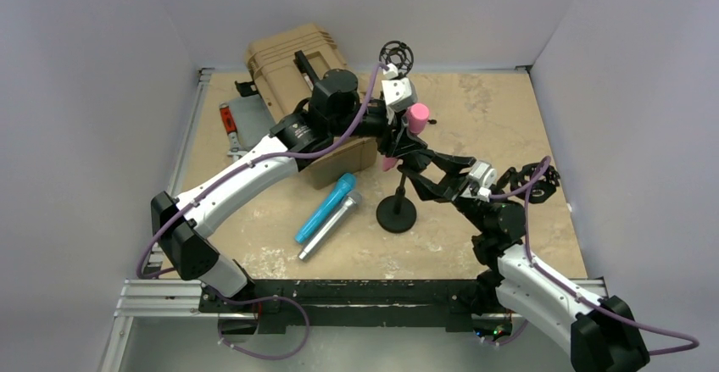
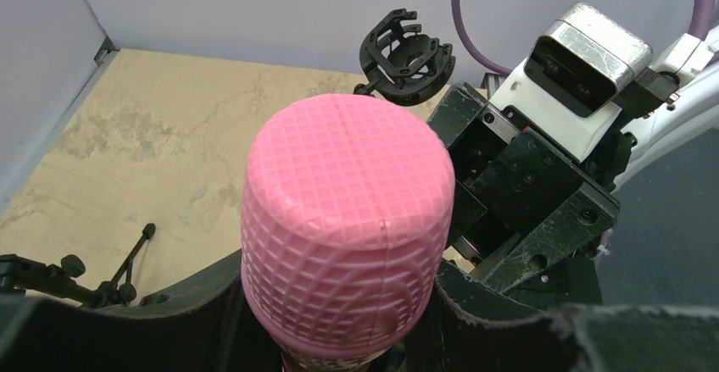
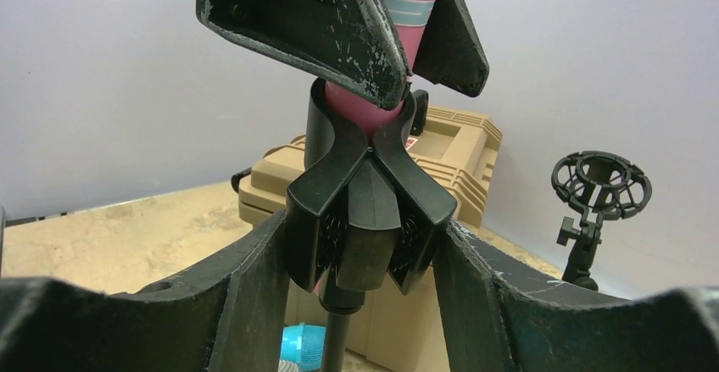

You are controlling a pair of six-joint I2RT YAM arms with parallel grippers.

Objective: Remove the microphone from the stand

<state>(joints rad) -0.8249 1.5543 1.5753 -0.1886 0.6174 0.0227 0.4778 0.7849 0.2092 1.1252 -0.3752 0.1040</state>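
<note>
The pink microphone stands tilted in the clip of the black stand at the table's middle. My left gripper is shut on the microphone's body just below its head. In the left wrist view the gridded pink head fills the gap between the fingers of the left gripper. My right gripper is shut on the stand's clip. In the right wrist view its fingers press both sides of the clip, and the pink body sits in the clip's fork.
A tan case lies at the back left. A blue microphone and a silver one lie left of the stand base. A black shock mount stands by the back wall, another by the right arm.
</note>
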